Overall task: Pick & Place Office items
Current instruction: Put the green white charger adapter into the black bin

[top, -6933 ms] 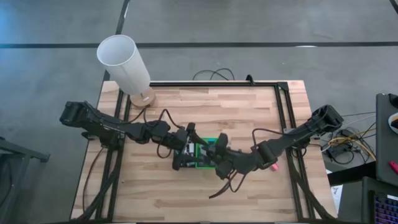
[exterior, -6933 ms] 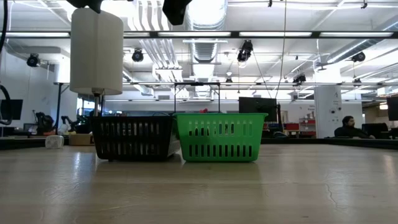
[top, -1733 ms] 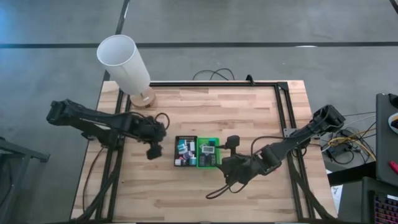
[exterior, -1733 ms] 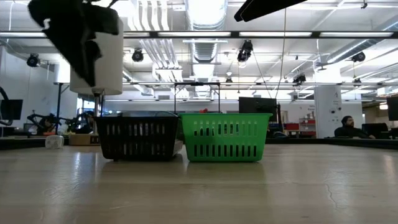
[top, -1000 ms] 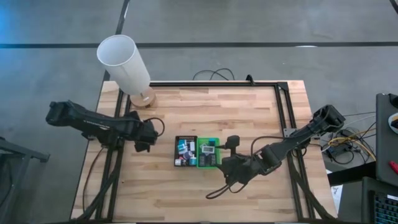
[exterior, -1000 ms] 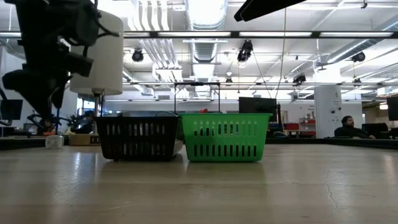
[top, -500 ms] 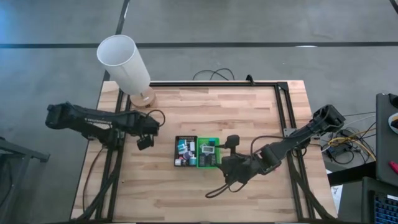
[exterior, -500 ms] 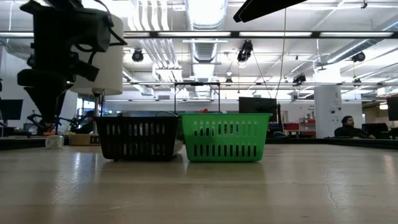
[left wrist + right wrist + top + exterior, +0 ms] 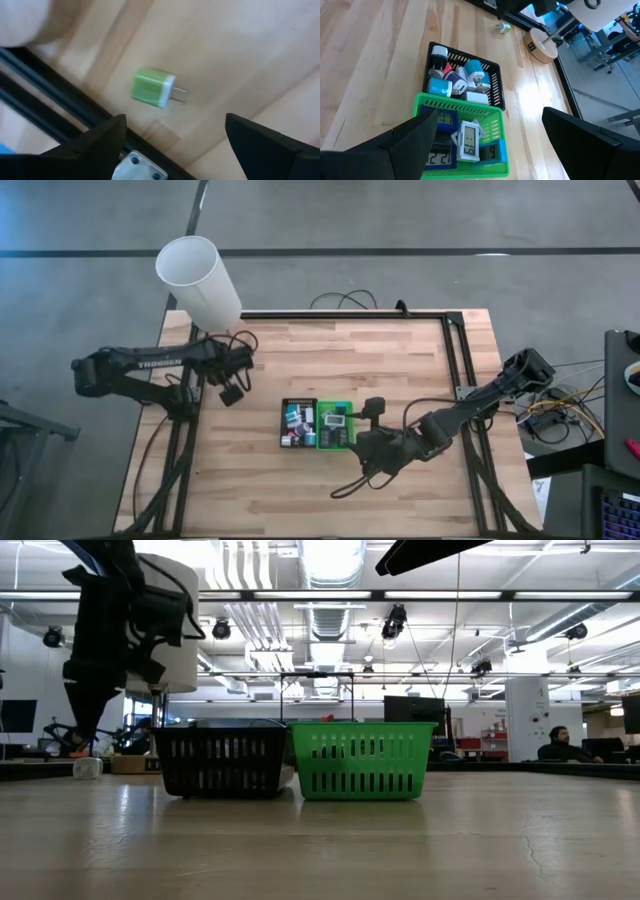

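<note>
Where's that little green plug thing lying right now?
The green plug lies alone on the table's far-left part, beside the black frame rail, near the lamp's base, under the open left gripper.

Setting: large open-plan robotics lab or industrial workspace. Low view shows an exposed ceiling with round silver ventilation ducts (image 9: 330, 565), long fluorescent light strips (image 9: 500, 595) and hanging cables. White structural column (image 9: 522, 705) at right; dark computer monitors (image 9: 412, 712) and benches along the far side; a seated person (image 9: 560, 745) in the distance. High view: pale butcher-block wooden tabletop (image 9: 400, 350) bolted into a black metal frame (image 9: 455, 340), standing on a grey concrete floor (image 9: 400, 215) marked with dark tape lines. Loose wiring (image 9: 560, 408) bundled beside the rig.
</note>
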Tool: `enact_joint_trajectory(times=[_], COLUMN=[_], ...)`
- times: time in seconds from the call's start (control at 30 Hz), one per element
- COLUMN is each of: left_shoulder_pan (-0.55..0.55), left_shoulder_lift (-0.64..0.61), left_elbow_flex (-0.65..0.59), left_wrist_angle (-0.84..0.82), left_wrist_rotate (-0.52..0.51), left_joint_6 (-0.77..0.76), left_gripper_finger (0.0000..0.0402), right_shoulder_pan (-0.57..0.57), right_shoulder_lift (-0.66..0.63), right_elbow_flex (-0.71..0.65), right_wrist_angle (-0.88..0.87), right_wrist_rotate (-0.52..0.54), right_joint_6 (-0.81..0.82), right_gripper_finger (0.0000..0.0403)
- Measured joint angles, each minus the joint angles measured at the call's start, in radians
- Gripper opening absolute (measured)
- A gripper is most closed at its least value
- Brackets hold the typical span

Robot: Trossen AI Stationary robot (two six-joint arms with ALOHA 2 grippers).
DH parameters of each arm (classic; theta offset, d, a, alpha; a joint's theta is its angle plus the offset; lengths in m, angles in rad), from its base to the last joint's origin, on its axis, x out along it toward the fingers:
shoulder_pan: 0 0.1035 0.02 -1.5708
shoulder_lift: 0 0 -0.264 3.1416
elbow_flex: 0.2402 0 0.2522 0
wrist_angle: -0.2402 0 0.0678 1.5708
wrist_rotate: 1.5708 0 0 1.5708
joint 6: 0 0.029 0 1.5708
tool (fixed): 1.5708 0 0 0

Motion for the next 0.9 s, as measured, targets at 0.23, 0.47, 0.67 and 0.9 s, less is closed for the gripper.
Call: enact_joint_trajectory(times=[0.23, 0.47, 0.67, 0.9], left_shoulder_pan=[0.048, 0.051, 0.085, 0.149], left_shoulder_lift=[0.000, 0.000, 0.000, 0.000], left_elbow_flex=[0.000, -0.002, -0.003, -0.004], left_wrist_angle=[0.014, 0.023, 0.031, 0.039], left_wrist_rotate=[0.133, 0.136, 0.132, 0.132], left_joint_6=[0.055, 0.056, 0.077, 0.109], left_gripper_finger=[0.0344, 0.0344, 0.0344, 0.0344], right_shoulder_pan=[-0.001, 0.000, 0.000, 0.000], right_shoulder_lift=[0.000, 0.000, 0.000, 0.000], right_elbow_flex=[0.000, 0.000, 0.000, 0.000], right_wrist_angle=[0.000, 0.000, 0.000, 0.000], right_wrist_rotate=[0.000, 0.000, -0.001, -0.001], right_joint_6=[0.000, 0.003, 0.005, 0.008], right_gripper_finger=[0.0358, 0.0358, 0.0358, 0.0358])
